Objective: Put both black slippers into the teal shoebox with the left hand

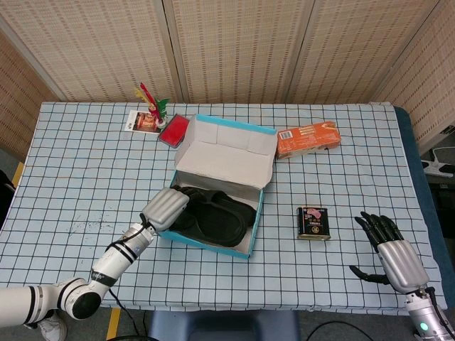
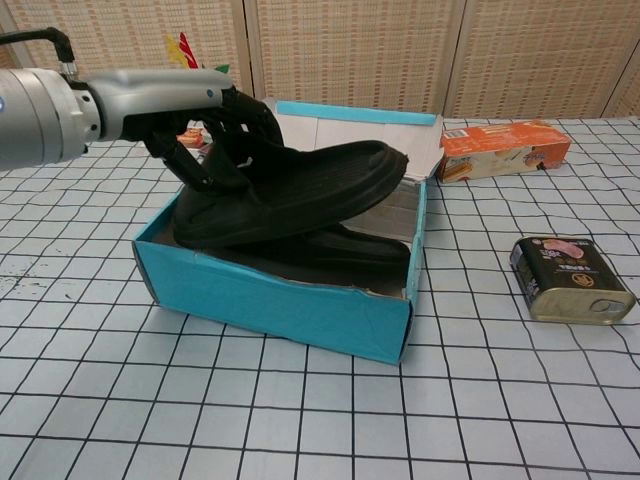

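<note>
Nearest, the right robot hand (image 1: 392,252) hovered over the checked tabletop (image 1: 85,177), fingers spread and grasping nothing. Beside it sat a small dark meat tin (image 2: 571,279). The left robot hand (image 2: 215,125) gripped the strap of the upper black rubber slipper (image 2: 300,190), tilted over the second black slipper (image 2: 330,255) lying inside the open teal cardboard shoebox (image 2: 280,305). Beyond lay an orange carton (image 2: 503,148).

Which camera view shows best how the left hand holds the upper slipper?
The chest view: the left hand grips the upper black slipper at its strap, tilted over the teal shoebox. In the head view the hand's back hides the grip.
</note>
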Robot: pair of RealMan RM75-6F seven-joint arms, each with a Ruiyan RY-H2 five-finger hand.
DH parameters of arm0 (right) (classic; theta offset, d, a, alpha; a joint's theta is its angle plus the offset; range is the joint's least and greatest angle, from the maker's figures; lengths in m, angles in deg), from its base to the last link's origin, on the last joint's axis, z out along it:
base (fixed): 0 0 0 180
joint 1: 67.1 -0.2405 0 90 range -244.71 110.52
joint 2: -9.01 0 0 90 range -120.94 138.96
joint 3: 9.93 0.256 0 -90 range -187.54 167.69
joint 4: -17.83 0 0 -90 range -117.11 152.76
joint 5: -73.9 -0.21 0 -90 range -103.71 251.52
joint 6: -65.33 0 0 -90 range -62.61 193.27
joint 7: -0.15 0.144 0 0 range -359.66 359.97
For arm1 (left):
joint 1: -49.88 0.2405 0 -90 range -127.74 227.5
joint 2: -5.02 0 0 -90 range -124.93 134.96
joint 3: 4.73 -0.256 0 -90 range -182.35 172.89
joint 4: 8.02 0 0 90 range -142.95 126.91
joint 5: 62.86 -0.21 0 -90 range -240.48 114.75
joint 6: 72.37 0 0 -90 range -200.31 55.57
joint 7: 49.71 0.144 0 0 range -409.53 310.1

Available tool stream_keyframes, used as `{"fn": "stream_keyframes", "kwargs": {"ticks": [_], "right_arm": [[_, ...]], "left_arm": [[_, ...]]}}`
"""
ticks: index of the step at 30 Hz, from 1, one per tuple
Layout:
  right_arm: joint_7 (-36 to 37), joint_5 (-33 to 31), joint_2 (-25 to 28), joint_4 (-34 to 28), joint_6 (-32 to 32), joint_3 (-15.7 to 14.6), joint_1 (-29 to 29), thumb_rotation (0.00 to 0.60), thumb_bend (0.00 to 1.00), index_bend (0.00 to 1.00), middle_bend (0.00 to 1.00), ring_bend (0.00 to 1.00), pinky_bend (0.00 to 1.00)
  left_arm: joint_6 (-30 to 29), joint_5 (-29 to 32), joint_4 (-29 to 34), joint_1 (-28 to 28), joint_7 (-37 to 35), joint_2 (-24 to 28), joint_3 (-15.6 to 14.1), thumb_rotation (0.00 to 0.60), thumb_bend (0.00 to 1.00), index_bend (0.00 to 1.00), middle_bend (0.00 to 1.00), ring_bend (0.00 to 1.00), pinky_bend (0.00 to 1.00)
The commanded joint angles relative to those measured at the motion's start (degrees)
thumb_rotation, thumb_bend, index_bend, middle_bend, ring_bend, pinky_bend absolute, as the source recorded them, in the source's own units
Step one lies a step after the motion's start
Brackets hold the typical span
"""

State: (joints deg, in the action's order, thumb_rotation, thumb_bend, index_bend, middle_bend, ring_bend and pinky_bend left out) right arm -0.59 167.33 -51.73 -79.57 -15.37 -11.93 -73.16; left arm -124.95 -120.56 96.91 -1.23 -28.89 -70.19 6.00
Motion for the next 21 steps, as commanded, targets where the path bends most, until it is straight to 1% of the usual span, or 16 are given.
{"fn": "stream_keyframes", "kwargs": {"ticks": [1, 5, 11, 15, 21], "right_arm": [[-0.02, -0.06, 0.00, 0.01, 0.15, -0.02, -0.07, 0.451, 0.13, 0.00, 0.00, 0.00, 0.00], [-0.09, -0.13, -0.01, -0.06, 0.24, -0.05, -0.10, 0.449, 0.13, 0.00, 0.00, 0.00, 0.00], [0.04, 0.01, 0.09, -0.16, 0.19, -0.17, -0.08, 0.450, 0.13, 0.00, 0.00, 0.00, 0.00], [0.12, 0.11, 0.13, -0.14, 0.24, -0.23, -0.13, 0.450, 0.13, 0.00, 0.00, 0.00, 0.00], [0.42, 0.31, 0.26, -0.12, 0.09, -0.31, -0.11, 0.450, 0.13, 0.00, 0.00, 0.00, 0.00]], "left_arm": [[-1.40, -0.54, -2.23, -0.19, 1.39, -2.15, -0.83, 0.600, 0.55, 0.56, 0.56, 0.60, 0.56], [-4.64, -2.90, -5.48, 0.19, 4.15, -5.55, -2.01, 0.600, 0.55, 0.57, 0.57, 0.60, 0.56], [-8.28, -5.39, -9.71, 0.67, 7.76, -9.89, -2.92, 0.600, 0.55, 0.58, 0.58, 0.61, 0.57], [-8.80, -5.62, -11.73, 0.87, 8.51, -11.80, -2.96, 0.600, 0.55, 0.58, 0.58, 0.61, 0.57], [-8.70, -6.39, -16.62, 1.00, 8.71, -15.20, -3.25, 0.600, 0.54, 0.58, 0.58, 0.61, 0.57]]}}
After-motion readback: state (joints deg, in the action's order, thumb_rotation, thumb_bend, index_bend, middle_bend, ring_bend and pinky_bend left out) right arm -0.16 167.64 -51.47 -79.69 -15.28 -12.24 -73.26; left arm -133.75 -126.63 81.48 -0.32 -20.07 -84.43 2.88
